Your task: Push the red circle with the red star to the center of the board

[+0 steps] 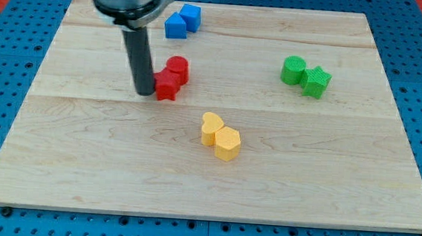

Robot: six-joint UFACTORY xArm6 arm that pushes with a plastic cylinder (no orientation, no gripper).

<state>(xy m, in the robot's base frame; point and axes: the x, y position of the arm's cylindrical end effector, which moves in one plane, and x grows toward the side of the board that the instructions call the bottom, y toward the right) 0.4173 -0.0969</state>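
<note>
Your arm carried no claw here, only a straight dark rod, so nothing could open, close or be held; my tip [145, 92] rested on the wooden board [81, 161] in its upper-left part. You had the tip touching, or all but touching, the red star [168, 87], which lay just to its right in the view. The red circle [178, 69] sat a little farther off, up and to the right of the tip, pressed against the star's upper-right side. Both red pieces lay up and to the left of the board's middle. Farther up and to the right of the tip, near the board's top edge, you could see two blue blocks [182, 21] touching each other; their shapes were hard to make out. Down and to the right of the tip lay a yellow heart [211, 128] against a yellow hexagon [228, 143]. Well away to the tip's right, a green circle [293, 69] touched a green star [317, 81].
</note>
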